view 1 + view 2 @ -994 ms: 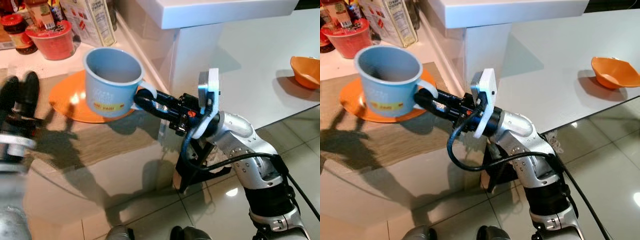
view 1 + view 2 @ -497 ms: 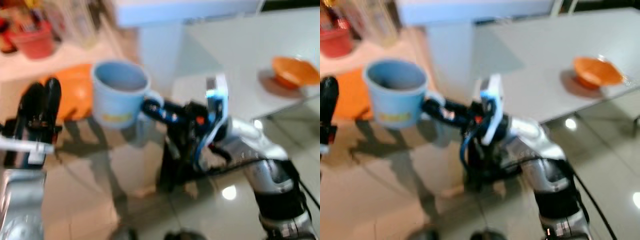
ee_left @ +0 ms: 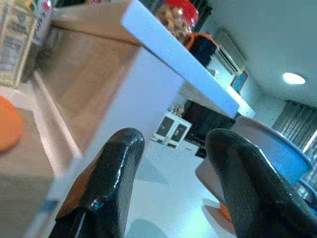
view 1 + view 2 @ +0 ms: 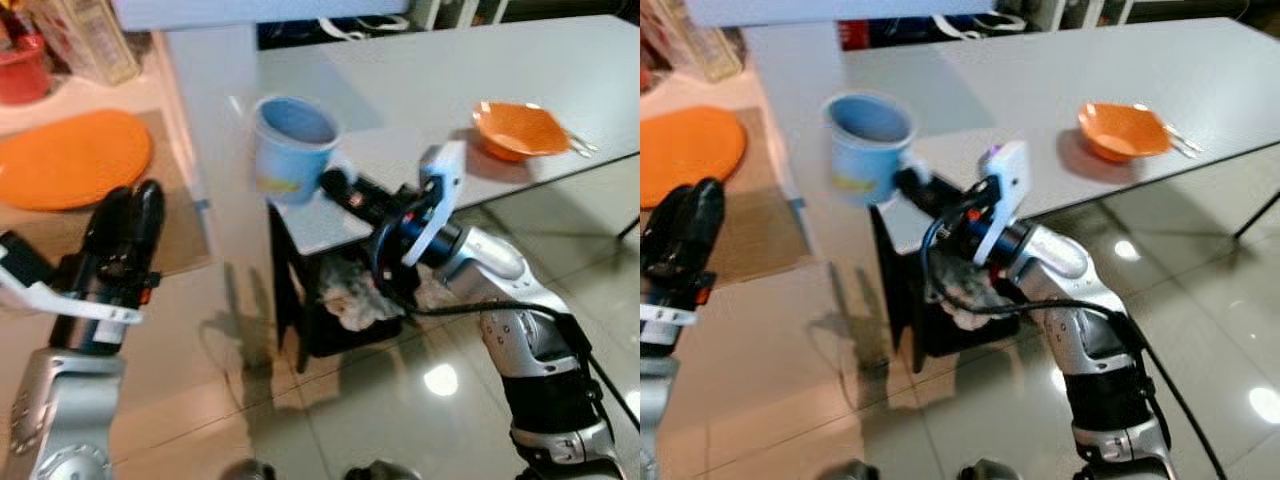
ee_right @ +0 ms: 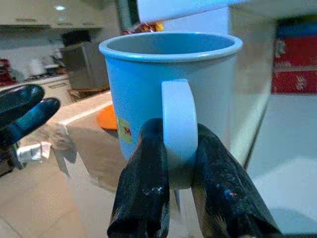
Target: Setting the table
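Off to the left of the left gripper (image 4: 128, 215) lies the orange plate (image 4: 72, 158) on a brown mat (image 4: 760, 225). That gripper is raised in front of the robot, carrying nothing, its two black fingers (image 3: 106, 183) set a little apart. To its right and farther forward, the right gripper (image 5: 179, 168) pinches the handle of the blue mug (image 4: 291, 148), one finger on each side of the loop, and holds the mug upright in the air at the near corner of the grey table (image 4: 420, 70). Beyond the mug, to the right of this gripper, an orange bowl (image 4: 519, 128) sits on the table, with cutlery just beside it, too small to tell apart. The step in hand looks to be carrying the mug over to the table. The next move calls for reaching over the tabletop, lowering the mug level near the bowl, then spreading the fingers off the handle.
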Robot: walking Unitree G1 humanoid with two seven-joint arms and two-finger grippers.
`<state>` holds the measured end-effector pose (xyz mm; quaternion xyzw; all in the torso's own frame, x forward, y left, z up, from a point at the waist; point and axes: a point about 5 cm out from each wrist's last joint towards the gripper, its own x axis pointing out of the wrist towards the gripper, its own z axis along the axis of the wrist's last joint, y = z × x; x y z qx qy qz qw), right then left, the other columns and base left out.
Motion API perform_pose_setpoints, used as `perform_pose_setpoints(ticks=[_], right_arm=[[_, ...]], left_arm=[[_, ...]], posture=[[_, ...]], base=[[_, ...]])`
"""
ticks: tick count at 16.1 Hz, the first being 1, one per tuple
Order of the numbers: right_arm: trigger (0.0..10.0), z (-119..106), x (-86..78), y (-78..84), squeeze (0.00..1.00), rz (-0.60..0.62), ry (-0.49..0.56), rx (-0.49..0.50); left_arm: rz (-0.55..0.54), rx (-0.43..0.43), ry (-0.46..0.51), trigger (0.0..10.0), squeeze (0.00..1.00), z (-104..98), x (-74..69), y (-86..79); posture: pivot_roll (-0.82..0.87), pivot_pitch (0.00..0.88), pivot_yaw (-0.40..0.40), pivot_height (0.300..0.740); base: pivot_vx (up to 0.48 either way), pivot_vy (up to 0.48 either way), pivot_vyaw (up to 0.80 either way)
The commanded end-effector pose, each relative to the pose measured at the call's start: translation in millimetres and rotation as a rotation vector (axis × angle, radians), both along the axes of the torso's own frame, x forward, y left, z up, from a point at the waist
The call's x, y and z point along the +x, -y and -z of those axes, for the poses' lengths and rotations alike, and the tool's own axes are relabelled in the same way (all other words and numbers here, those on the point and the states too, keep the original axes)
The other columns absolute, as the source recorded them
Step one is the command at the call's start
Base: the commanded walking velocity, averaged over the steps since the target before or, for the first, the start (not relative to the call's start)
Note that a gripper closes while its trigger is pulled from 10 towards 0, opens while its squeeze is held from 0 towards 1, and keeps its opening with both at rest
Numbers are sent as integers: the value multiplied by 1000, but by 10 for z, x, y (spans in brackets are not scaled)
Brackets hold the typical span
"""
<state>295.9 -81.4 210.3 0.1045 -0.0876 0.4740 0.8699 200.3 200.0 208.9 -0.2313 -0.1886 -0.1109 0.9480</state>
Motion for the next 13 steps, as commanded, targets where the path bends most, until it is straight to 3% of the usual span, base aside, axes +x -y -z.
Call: perform_pose_setpoints(ticks=[1, 5, 9, 12, 13], right_arm=[[10000, 43, 29, -24, 0, 43, -4, -12], [10000, 227, 202, 56, 0, 236, -63, -55], [10000, 446, 241, 82, 0, 333, -105, -112], [10000, 548, 235, 57, 0, 372, -116, -147], [10000, 556, 239, 55, 0, 383, -118, -150]], left_arm=[[16, 19, -12, 10000, 0, 31, 44, 48], [90, 61, -34, 10000, 0, 113, 213, 306], [109, 89, -72, 10000, 0, 231, 276, 433], [21, 164, -141, 10000, 0, 316, 356, 412], [12, 164, -121, 10000, 0, 298, 351, 398]], posture=[[-52, 113, -16, 740], [-57, 106, -16, 740], [-62, 104, -18, 740], [-62, 105, -15, 740], [-64, 107, -13, 740]], base=[[0, -435, 0], [0, -428, 0], [0, -420, 0], [0, -239, 0], [0, 0, 0]])
